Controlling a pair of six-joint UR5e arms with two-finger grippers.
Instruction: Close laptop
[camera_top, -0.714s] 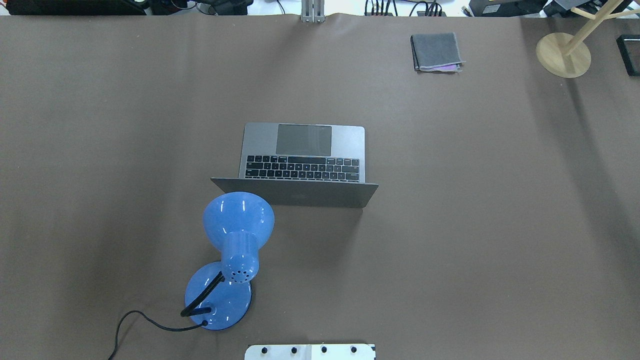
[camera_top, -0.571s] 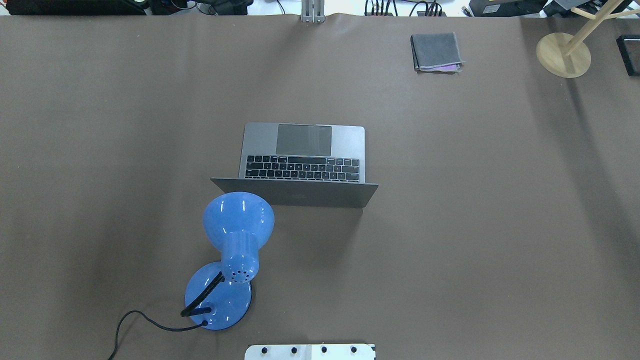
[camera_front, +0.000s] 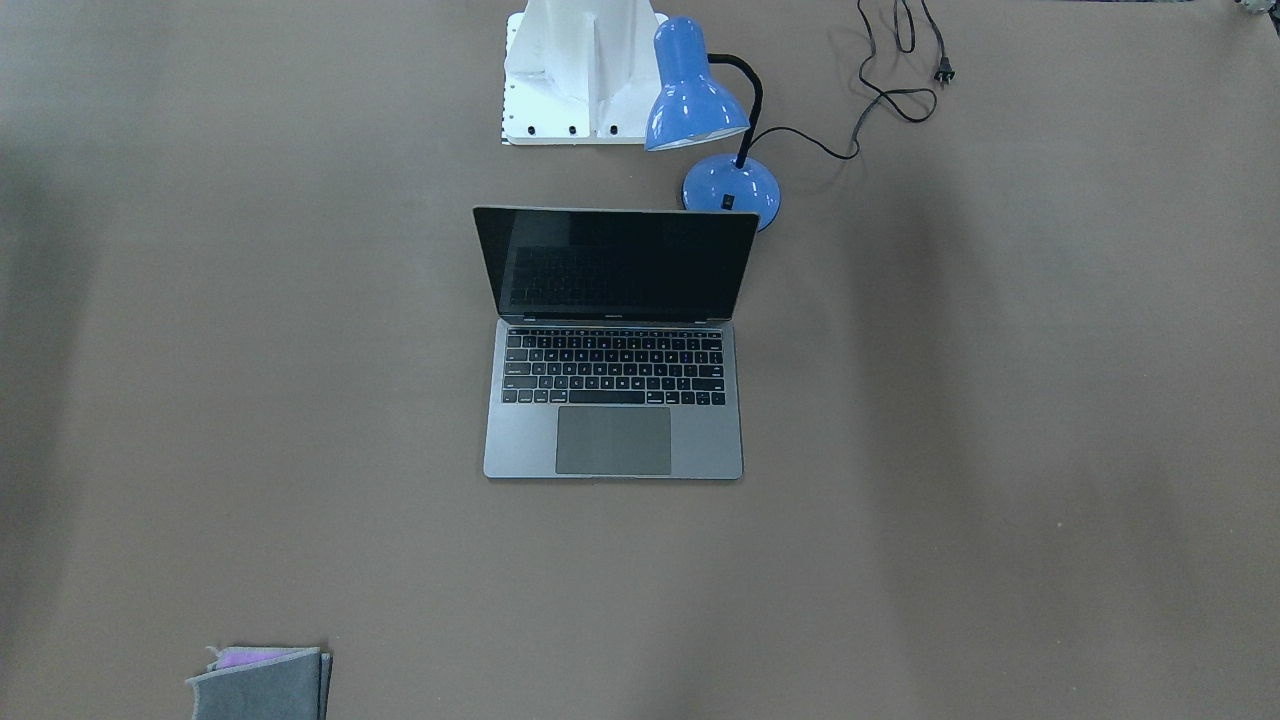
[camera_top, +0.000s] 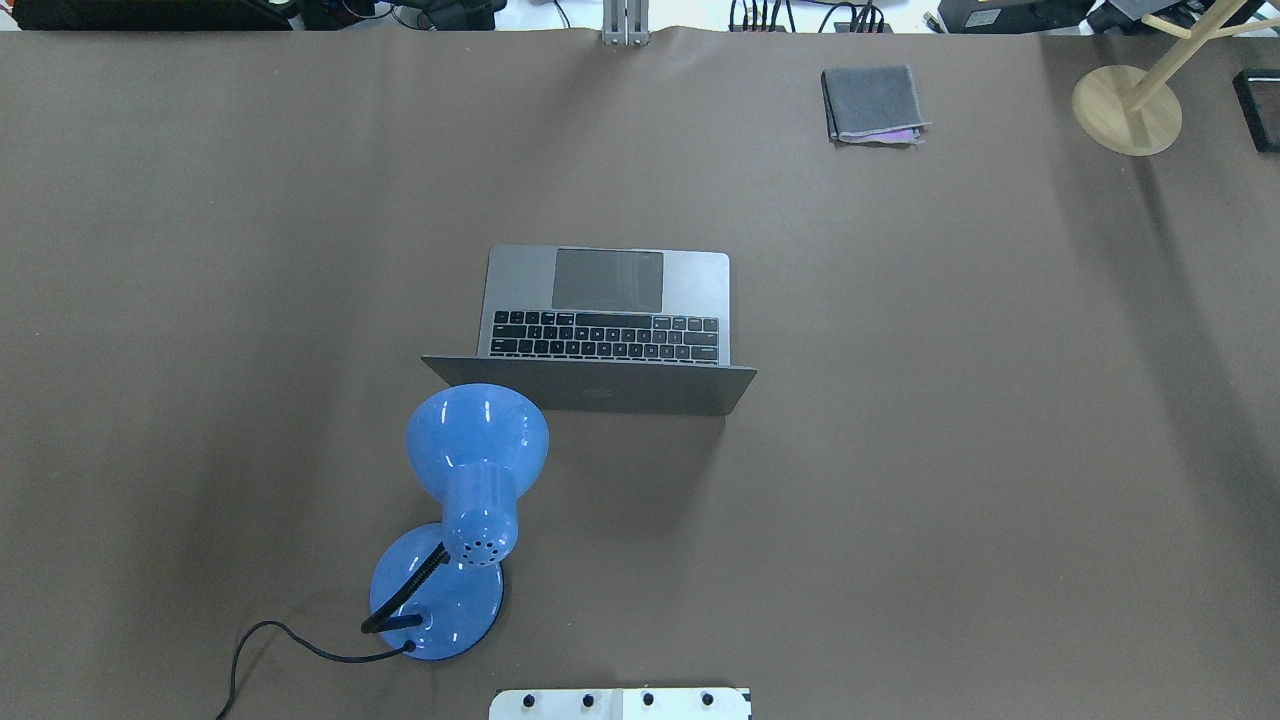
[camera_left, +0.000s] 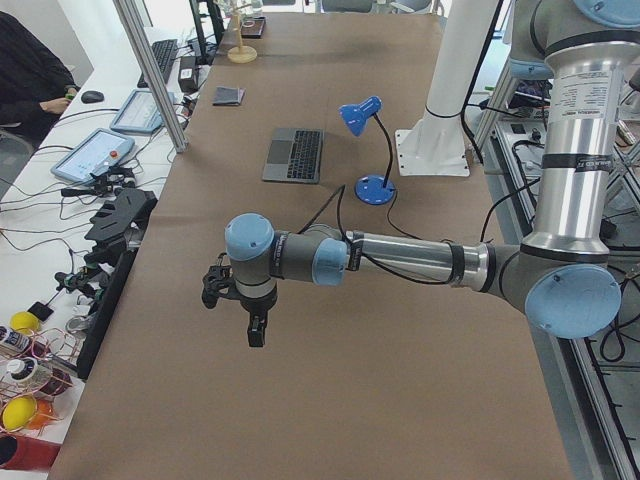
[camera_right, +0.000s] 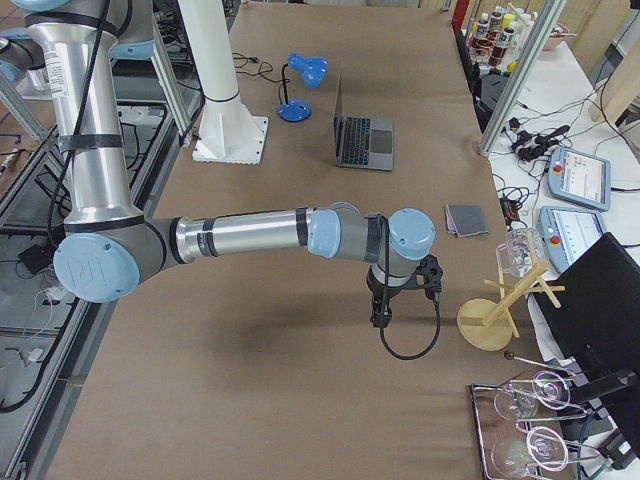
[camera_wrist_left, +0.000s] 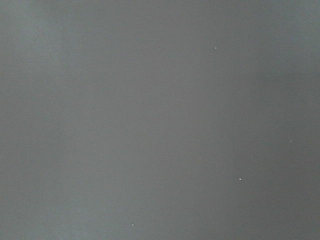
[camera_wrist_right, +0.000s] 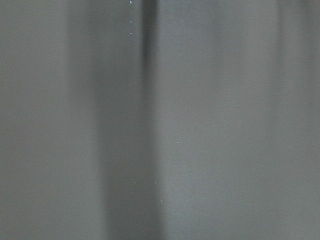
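The space-grey laptop (camera_top: 605, 300) stands open at the table's middle, lid upright, black screen (camera_front: 615, 265) facing away from the robot. It also shows in the side views (camera_left: 295, 155) (camera_right: 362, 140). My left gripper (camera_left: 255, 325) hangs over bare table far out to the left, seen only in the exterior left view. My right gripper (camera_right: 380, 315) hangs over bare table far out to the right, seen only in the exterior right view. I cannot tell whether either is open or shut. Both wrist views show only brown table.
A blue desk lamp (camera_top: 475, 440) stands just behind the lid's left corner, its shade close to the lid, its cord (camera_front: 880, 90) trailing. A folded grey cloth (camera_top: 872, 103) lies far right. A wooden stand (camera_top: 1127, 108) is at the far right corner.
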